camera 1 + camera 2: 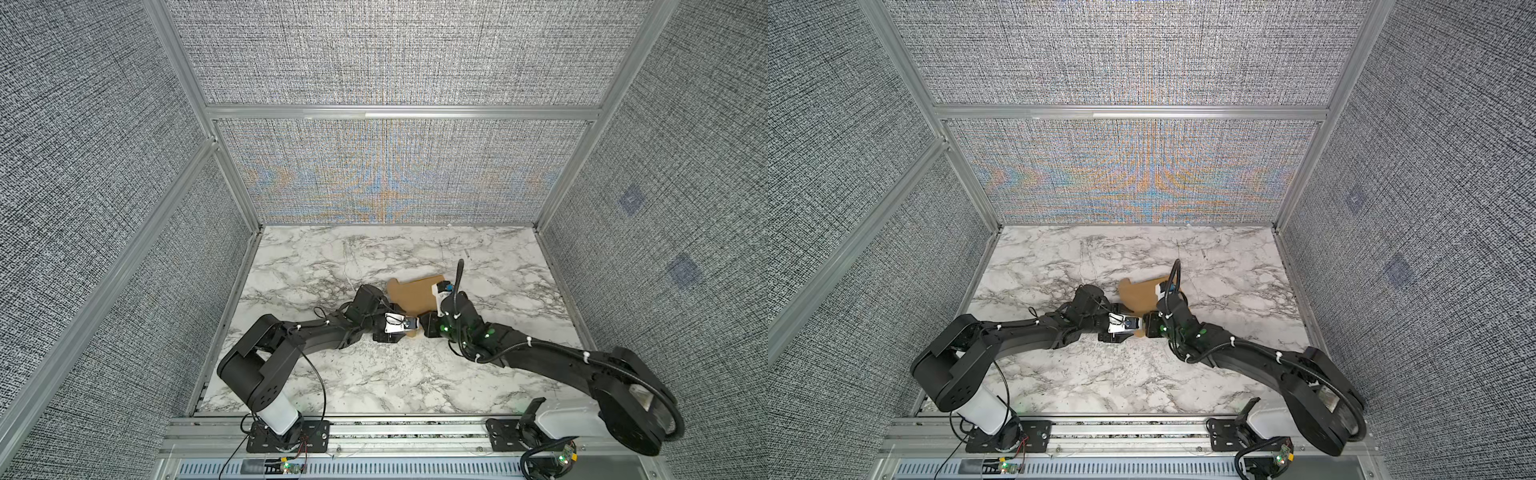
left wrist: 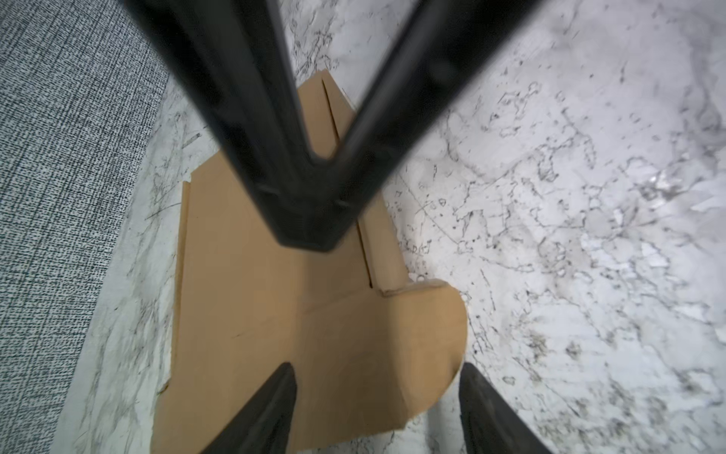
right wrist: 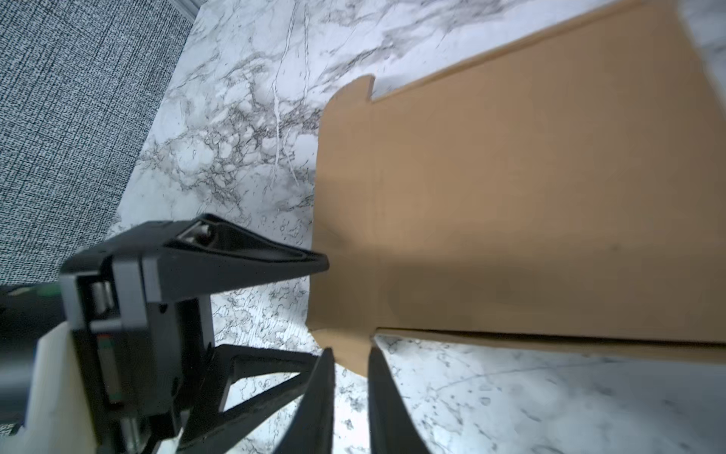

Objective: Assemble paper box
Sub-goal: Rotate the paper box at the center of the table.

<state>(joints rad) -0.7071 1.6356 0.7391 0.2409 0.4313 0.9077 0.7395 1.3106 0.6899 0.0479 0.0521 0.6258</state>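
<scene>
Tan cardboard paper box is laid on white marble table; left gripper is spread over it; whether right gripper is pinching cannot be told.

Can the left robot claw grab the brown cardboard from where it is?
Probably yes. The left gripper is open, and in the left wrist view a rounded flap of the paper box shows right between its fingers, low over the table. Nothing seems to block it there.
</scene>
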